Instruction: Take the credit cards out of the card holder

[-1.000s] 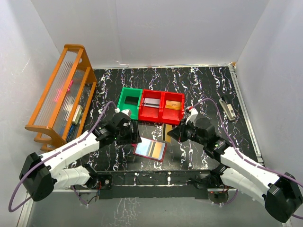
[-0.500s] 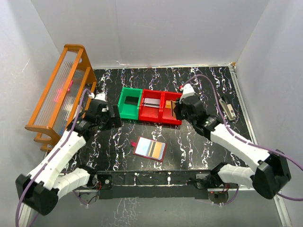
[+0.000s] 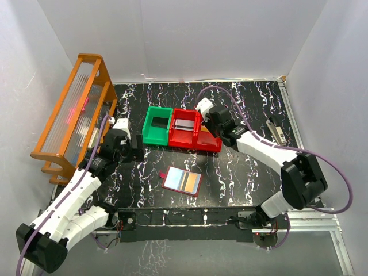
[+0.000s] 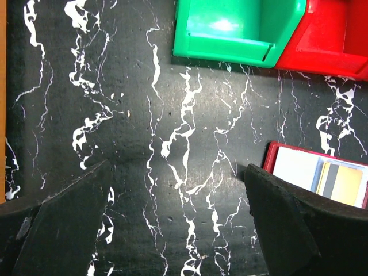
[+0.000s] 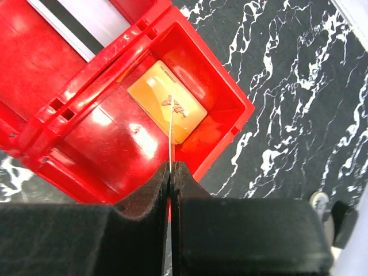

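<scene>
Black, white-streaked tabletop (image 3: 247, 172) is lying under it all. Above it, the right gripper (image 5: 171, 172) is pinching a thin credit card (image 5: 171, 135), jaws pressed together on it, over a red bin (image 5: 210, 69) where a gold card (image 5: 167, 109) is lying. It should be letting go low and gently, so the card drops inside. Off to the side, the left gripper (image 4: 177, 169) is hanging spread wide near the card holder (image 3: 181, 181), which is lying open on the table.
</scene>
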Available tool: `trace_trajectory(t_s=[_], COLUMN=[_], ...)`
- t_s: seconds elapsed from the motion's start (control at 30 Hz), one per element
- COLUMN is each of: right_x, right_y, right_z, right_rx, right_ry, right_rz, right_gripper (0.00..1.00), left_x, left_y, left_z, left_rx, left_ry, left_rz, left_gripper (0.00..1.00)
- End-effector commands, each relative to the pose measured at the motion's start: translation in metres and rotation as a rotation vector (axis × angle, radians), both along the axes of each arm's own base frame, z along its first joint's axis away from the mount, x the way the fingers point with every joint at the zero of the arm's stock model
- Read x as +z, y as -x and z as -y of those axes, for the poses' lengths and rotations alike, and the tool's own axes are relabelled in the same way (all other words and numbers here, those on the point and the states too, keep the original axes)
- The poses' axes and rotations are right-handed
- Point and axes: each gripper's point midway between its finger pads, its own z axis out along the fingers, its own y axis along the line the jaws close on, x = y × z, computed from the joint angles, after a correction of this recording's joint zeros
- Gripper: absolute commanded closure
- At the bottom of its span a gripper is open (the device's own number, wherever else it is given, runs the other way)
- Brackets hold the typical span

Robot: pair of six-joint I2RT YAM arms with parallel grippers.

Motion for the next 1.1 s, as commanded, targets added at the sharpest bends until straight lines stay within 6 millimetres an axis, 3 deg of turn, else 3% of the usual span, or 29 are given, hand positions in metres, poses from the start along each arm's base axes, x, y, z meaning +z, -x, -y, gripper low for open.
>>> trace_trajectory(t_s=[0.0,0.13,0.23,0.77,0.83,1.07], right_x=[0.028,0.031,0.019,-0.014,-0.028,-0.049], right_y=[-0.034,-0.054,-0.060,-0.081,-0.082,-0.082], right_z=[0.001,-0.004,-0.006,-0.010,-0.012,-0.011], right_rx=[0.106,0.154,0.225,0.284,0.299,0.287], right_ry=[0.186,0.148,0.213,0.325,0.339,0.375], right_rz=[0.169,0.206,0.181,0.161,0.134,0.111], right_gripper=[1.00,1.00,1.00,1.00,1.00,1.00], left_x=[0.011,0.017,0.021,0.019,0.019,0.018], left_y=[-0.012,-0.016,-0.015,-0.018,-0.018,-0.018], left_z=[-0.007,-0.011,-0.016,-0.018,-0.019,-0.020], left_rx=[0.013,0.019,0.037,0.051,0.054,0.061], left_ry=[-0.050,-0.062,-0.069,-0.082,-0.084,-0.091], left_rz=[0.058,0.114,0.128,0.126,0.128,0.125], left_gripper=[0.01,0.01,0.01,0.01,0.01,0.02])
